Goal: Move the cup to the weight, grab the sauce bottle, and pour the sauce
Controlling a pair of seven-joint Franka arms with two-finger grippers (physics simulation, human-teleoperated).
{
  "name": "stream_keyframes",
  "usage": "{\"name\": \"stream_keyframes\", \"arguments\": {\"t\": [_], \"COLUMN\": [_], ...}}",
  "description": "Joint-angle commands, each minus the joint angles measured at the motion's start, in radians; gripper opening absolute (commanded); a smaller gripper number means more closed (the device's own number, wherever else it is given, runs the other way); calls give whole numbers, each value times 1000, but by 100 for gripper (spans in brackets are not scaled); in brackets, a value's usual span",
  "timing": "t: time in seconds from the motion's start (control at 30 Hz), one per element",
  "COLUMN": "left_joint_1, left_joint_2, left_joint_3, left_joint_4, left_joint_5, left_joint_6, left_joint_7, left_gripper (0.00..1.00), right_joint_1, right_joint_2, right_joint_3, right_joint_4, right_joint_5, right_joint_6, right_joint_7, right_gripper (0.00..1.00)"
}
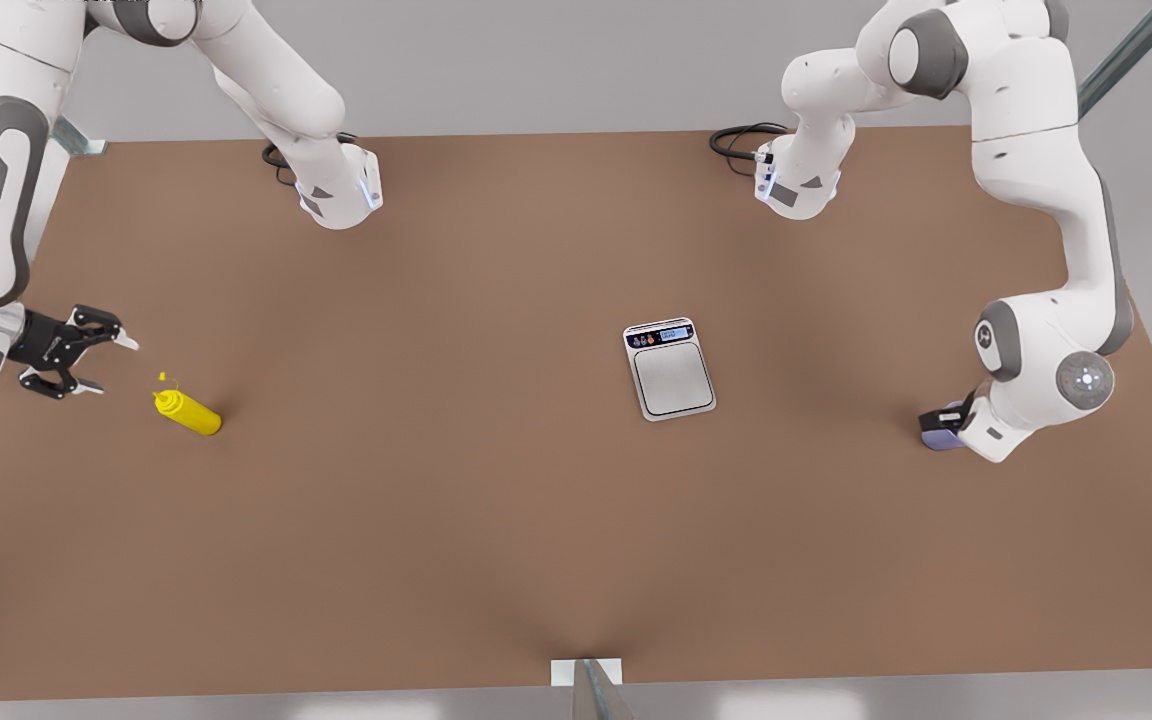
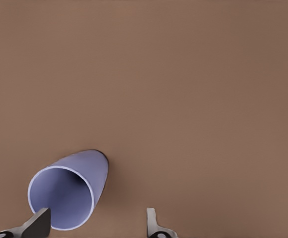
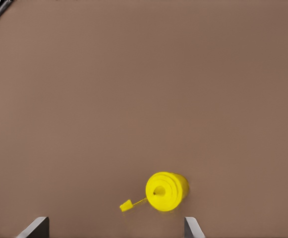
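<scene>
Front view: cup [image 1: 939, 432], empty, under the open left gripper [image 2: 96, 223] far right; right gripper [image 1: 86, 355] open, beside sauce bottle [image 1: 188, 411], far left.

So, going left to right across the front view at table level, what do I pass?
Right gripper, fingers open → sauce bottle, standing on the table → weight near the middle → cup, with the left gripper low around it at the front view's right.
</scene>
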Motion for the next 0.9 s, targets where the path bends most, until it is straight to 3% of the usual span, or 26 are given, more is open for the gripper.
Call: {"name": "stream_keyframes", "arguments": {"t": [0.0, 0.4, 0.5, 0.73, 0.83, 0.87], "left_joint_1": [-2, -2, -2, -2, -2, -2], "left_joint_2": [11, 59, 69, 75, 77, 77], "left_joint_3": [1, 22, 22, 24, 24, 24], "left_joint_4": [-2, -66, -66, -110, -110, -110], "left_joint_5": [-7, -12, -12, -12, -10, -10], "left_joint_6": [8, 87, 94, 170, 173, 173], "left_joint_7": [0, -28, -28, -28, -28, -28], "left_gripper": [94, 94, 78, 65, 48, 48], "right_joint_1": [-18, -242, -250, -242, -250, -249], "right_joint_2": [8, 260, 306, 382, 424, 427], "right_joint_3": [1, 1, 1, 2, 1, 1], "right_joint_4": [-10, -82, -79, -48, -3, -2], "right_joint_5": [21, 370, 412, 453, 455, 458], "right_joint_6": [5, 56, 55, 73, 73, 74], "right_joint_7": [-45, -524, -685, -754, -774, -783], "right_gripper": [100, 100, 100, 100, 100, 100]}}
